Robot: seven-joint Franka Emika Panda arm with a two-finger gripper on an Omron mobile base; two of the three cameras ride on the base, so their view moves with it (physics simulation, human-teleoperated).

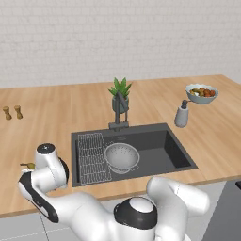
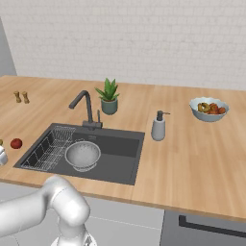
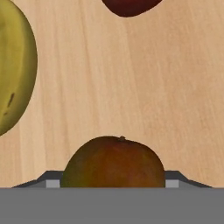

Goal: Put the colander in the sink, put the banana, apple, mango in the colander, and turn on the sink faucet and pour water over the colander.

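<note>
The mango (image 3: 114, 161), green with orange-red patches, lies on the wooden counter directly between my fingertips (image 3: 52, 183). My gripper (image 3: 112, 181) is low over it and open, its jaws close beside the fruit's two sides. The yellow banana (image 3: 13, 70) lies to the left in the hand view and the red apple (image 3: 129, 5) at the top edge. From the right base view, the apple (image 2: 16, 143) sits left of the sink (image 2: 120, 144). The colander (image 1: 121, 156) stands in the sink (image 1: 174, 150) below the faucet (image 1: 120, 107). No water is running.
A flat wire rack (image 1: 93, 157) lies in the sink's left part beside the colander. A potted plant (image 1: 120, 92) stands behind the faucet. To the right are a soap dispenser (image 1: 181, 114) and a fruit bowl (image 1: 201, 93). Two small shakers (image 1: 12, 112) stand far left.
</note>
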